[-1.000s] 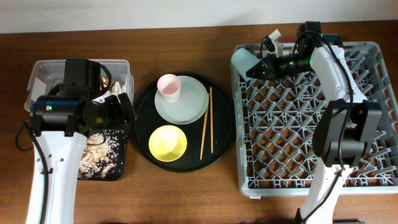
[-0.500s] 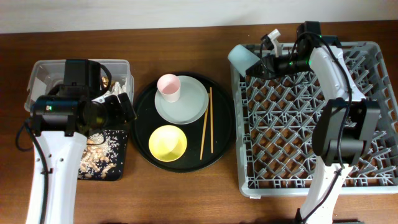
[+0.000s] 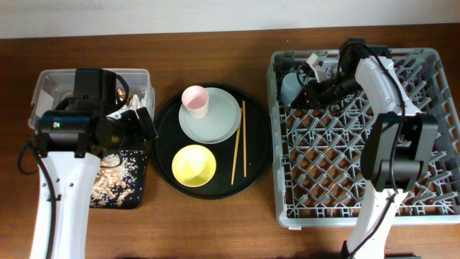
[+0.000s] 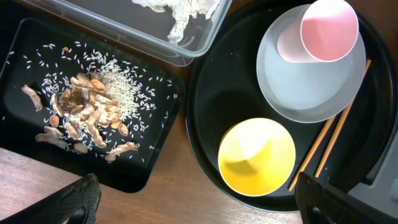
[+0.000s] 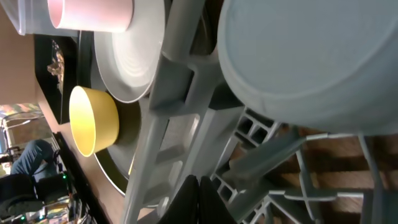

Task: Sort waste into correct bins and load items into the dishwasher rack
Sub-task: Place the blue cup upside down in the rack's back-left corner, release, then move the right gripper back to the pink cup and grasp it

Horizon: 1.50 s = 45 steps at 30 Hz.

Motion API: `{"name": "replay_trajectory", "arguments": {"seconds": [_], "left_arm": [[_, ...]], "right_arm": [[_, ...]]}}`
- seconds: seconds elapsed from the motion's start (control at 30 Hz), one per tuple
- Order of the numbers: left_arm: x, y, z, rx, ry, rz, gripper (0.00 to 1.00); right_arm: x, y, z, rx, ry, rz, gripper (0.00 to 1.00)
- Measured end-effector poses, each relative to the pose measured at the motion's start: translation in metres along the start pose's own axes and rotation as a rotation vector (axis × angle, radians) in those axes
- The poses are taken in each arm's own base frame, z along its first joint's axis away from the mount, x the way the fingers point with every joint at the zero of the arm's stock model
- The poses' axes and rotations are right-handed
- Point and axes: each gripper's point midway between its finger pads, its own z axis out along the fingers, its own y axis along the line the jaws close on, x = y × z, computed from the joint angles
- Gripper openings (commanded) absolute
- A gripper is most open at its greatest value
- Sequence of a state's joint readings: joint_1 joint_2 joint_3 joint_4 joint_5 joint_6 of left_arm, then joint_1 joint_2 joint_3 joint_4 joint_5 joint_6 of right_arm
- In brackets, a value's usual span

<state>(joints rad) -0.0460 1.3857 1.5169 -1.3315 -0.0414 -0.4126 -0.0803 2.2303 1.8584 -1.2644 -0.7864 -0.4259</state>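
The light-blue cup [image 3: 290,87] lies on its side in the far-left corner of the grey dishwasher rack [image 3: 359,180]; it fills the top of the right wrist view [image 5: 311,56]. My right gripper [image 3: 307,96] is beside it, fingers shut together [image 5: 199,202] with nothing between them. The pink cup [image 3: 195,100] stands on the grey plate [image 3: 215,119], with the yellow bowl [image 3: 194,165] and the chopsticks [image 3: 238,142] nearby. My left gripper [image 4: 211,208] is open and empty, above the table between the black tray [image 4: 25,37] and the yellow bowl [image 4: 256,157].
Plate, bowl and chopsticks sit on a large round black tray [image 3: 255,173]. The clear tub [image 3: 43,83] holds white tissue [image 4: 180,9]. Beige food scraps [image 4: 87,109] lie in the shallow black tray. My left arm covers part of the tub.
My right gripper has moved down and inward, bringing the light-blue cup from above the rack's corner into the rack. The left arm has not moved.
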Motion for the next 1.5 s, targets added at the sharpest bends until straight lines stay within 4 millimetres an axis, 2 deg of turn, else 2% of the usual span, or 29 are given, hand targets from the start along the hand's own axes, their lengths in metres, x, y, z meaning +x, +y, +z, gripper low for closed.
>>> {"name": "replay_trajectory", "arguments": {"seconds": [0.07, 0.17, 0.23, 0.27, 0.3, 0.33, 0.37, 0.43, 0.5, 0.53, 0.63, 0.73, 0.8, 0.83, 0.9, 0.97, 1.03, 1.13, 1.33, 1.5], "left_arm": [[0.000, 0.000, 0.000, 0.000, 0.000, 0.000, 0.99], [0.000, 0.000, 0.000, 0.000, 0.000, 0.000, 0.99], [0.000, 0.000, 0.000, 0.000, 0.000, 0.000, 0.99], [0.000, 0.000, 0.000, 0.000, 0.000, 0.000, 0.99], [0.000, 0.000, 0.000, 0.000, 0.000, 0.000, 0.99], [0.000, 0.000, 0.000, 0.000, 0.000, 0.000, 0.99], [0.000, 0.000, 0.000, 0.000, 0.000, 0.000, 0.99], [0.000, 0.000, 0.000, 0.000, 0.000, 0.000, 0.99], [0.000, 0.000, 0.000, 0.000, 0.000, 0.000, 0.99], [0.000, 0.000, 0.000, 0.000, 0.000, 0.000, 0.99], [0.000, 0.000, 0.000, 0.000, -0.001, 0.000, 0.99], [0.000, 0.000, 0.000, 0.000, 0.000, 0.000, 0.99], [0.000, 0.000, 0.000, 0.000, 0.000, 0.000, 0.99], [0.000, 0.000, 0.000, 0.000, 0.000, 0.000, 0.99], [0.000, 0.000, 0.000, 0.000, 0.000, 0.000, 0.99], [0.000, 0.000, 0.000, 0.000, 0.000, 0.000, 0.99], [0.000, 0.000, 0.000, 0.000, 0.000, 0.000, 0.99], [0.000, 0.000, 0.000, 0.000, 0.000, 0.000, 0.99], [0.000, 0.000, 0.000, 0.000, -0.001, 0.000, 0.99], [0.000, 0.000, 0.000, 0.000, 0.000, 0.000, 0.99]], "right_arm": [[0.000, 0.007, -0.008, 0.013, -0.010, -0.009, 0.04], [-0.010, 0.044, -0.044, 0.054, -0.092, -0.066, 0.06], [-0.014, 0.080, -0.069, 0.083, -0.156, -0.138, 0.12], [-0.014, 0.108, -0.078, 0.089, -0.183, -0.192, 0.15], [-0.012, 0.131, -0.080, 0.085, -0.190, -0.245, 0.18], [-0.010, 0.150, -0.073, 0.073, -0.179, -0.284, 0.24], [-0.008, 0.165, -0.062, 0.055, -0.153, -0.310, 0.25], [-0.004, 0.193, -0.028, 0.013, -0.094, -0.364, 0.27], [-0.006, 0.215, -0.006, 0.003, -0.079, -0.420, 0.33], [-0.011, 0.234, 0.013, 0.019, -0.085, -0.475, 0.36], [-0.017, 0.261, 0.046, 0.131, -0.113, -0.548, 0.55], [-0.030, 0.279, 0.066, 0.209, -0.178, -0.611, 0.58], [-0.034, 0.280, 0.076, 0.224, -0.186, -0.620, 0.57], [-0.038, 0.270, 0.089, 0.245, -0.175, -0.610, 0.54], [-0.044, 0.260, 0.102, 0.257, -0.170, -0.608, 0.54], [-0.050, 0.244, 0.125, 0.273, -0.149, -0.626, 0.53], [-0.054, 0.231, 0.143, 0.280, -0.134, -0.649, 0.46], [-0.064, 0.225, 0.157, 0.282, -0.153, -0.684, 0.38], [-0.077, 0.215, 0.185, 0.274, -0.183, -0.712, 0.32], [-0.073, 0.209, 0.210, 0.266, -0.165, -0.730, 0.21]]}}
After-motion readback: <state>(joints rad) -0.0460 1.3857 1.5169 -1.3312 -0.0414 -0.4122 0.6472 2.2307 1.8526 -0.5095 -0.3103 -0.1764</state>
